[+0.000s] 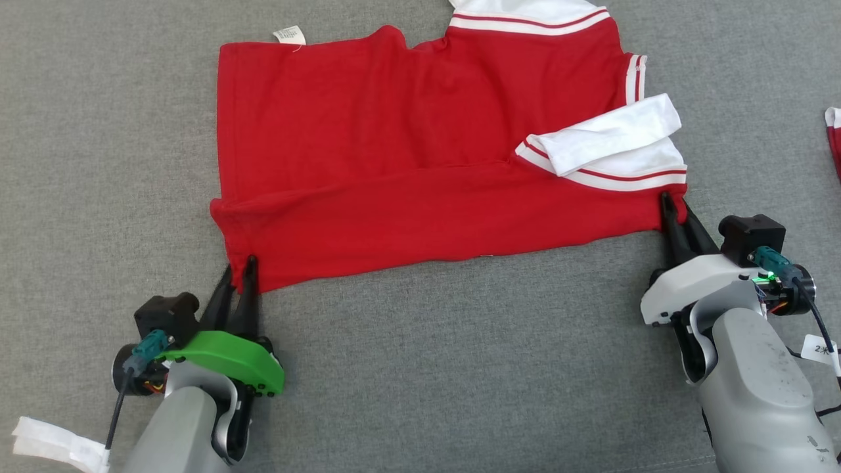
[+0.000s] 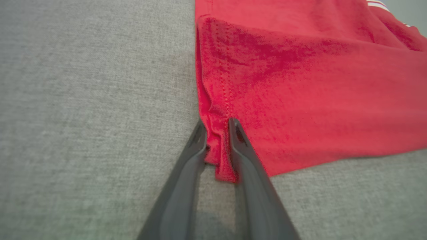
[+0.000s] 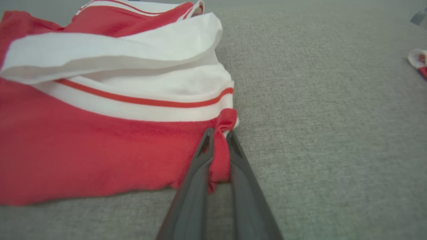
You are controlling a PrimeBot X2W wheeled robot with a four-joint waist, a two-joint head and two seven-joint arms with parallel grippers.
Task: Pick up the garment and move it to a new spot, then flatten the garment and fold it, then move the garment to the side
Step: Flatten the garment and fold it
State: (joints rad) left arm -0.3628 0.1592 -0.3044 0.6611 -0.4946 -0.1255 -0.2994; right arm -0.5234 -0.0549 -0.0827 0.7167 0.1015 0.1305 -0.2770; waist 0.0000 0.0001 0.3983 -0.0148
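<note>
The left gripper [image 1: 240, 266] pinches the near left hem corner of the red shirt [image 1: 394, 164], with cloth bunched between its narrowed fingers. The right gripper [image 1: 674, 203] is clamped on the shirt's near right corner, just below its folded white red-striped trim [image 1: 611, 141]. The shirt lies spread and partly folded on the grey desk [image 1: 460, 368]. A second red-and-white piece [image 1: 833, 141] lies well to the shirt's right.

Setting is reading as a robot test lab rather than a home. Grey woven cloth is covering the counter [image 1: 420, 368] edge to edge. A red garment [image 1: 394, 171] is lying flat at 12 o'clock, and a second red-and-white piece [image 1: 833, 141] is lying at 3 o'clock. A paper tag [image 1: 820, 349] is hanging from an exposed cable [image 1: 815, 315] at 4 o'clock. White tape [image 1: 52, 445] is sitting at 7 o'clock.
</note>
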